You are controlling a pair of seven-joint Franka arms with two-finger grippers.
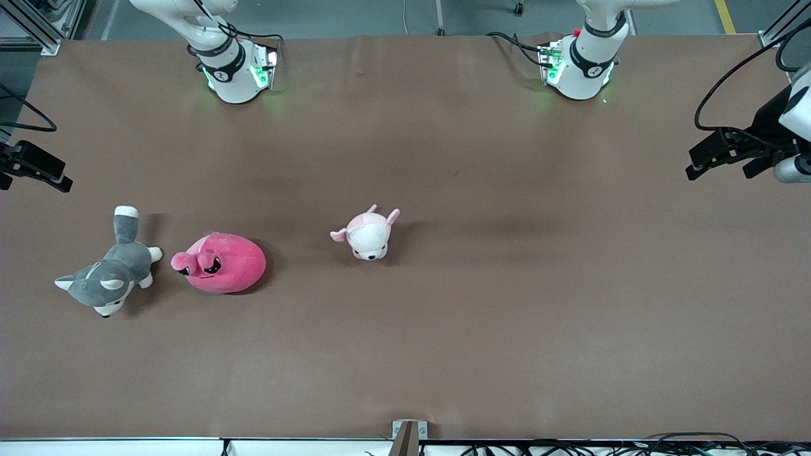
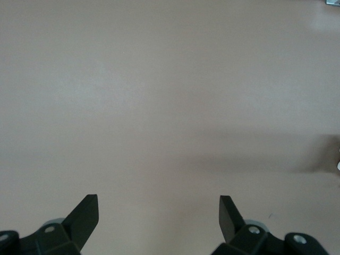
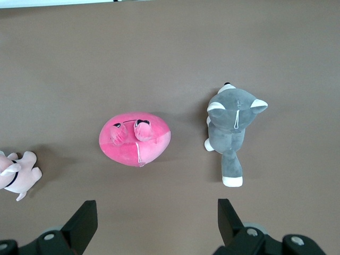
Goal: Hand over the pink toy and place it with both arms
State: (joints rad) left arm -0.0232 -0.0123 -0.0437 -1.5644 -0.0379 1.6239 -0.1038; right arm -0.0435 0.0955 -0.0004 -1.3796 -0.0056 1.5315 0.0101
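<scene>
Clearly spread wide, both: left gripper with fingers far apart over bare brown table, gripping nothing, at the left arm's end; right gripper just as open and empty, up at the right arm's end. Down on the table toward the right arm's end, pink toy lying untouched between grey husky plush and pale pink-and-white plush, close beside the husky.

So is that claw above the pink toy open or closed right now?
Open. In the right wrist view the right gripper has its two black fingers spread wide apart, empty, with the pink toy lying untouched on the table.
</scene>
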